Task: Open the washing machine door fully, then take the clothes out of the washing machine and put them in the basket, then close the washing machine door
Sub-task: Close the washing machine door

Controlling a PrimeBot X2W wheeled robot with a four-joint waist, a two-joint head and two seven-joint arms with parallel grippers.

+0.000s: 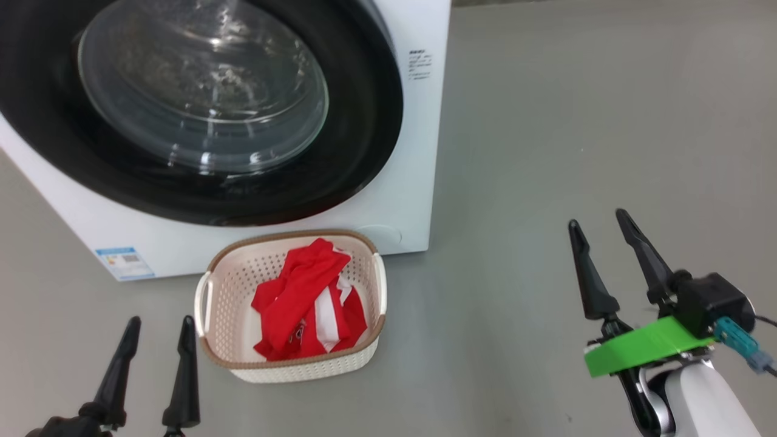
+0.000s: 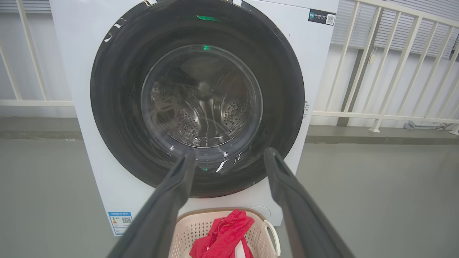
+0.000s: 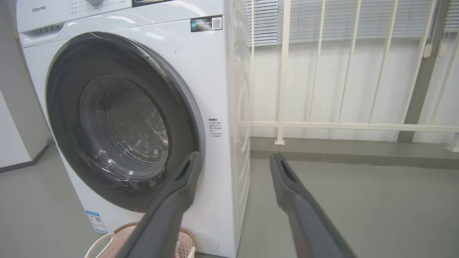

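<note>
The washer (image 1: 413, 182) stood far left, its door (image 1: 203, 91) shut and facing the near side. Just before it on the floor sat the basket (image 1: 303, 370), handles to left and right. The clothes (image 1: 297, 297) lay inside, a red heap running near to far. The right gripper (image 1: 598, 220) hung well right of the basket, the left gripper (image 1: 161, 325) just near-left of it. Both had their jaws spread, holding nothing.

The clothes (image 1: 303, 297) lie in the basket (image 1: 243, 267) before the washing machine (image 1: 419, 152).
</note>
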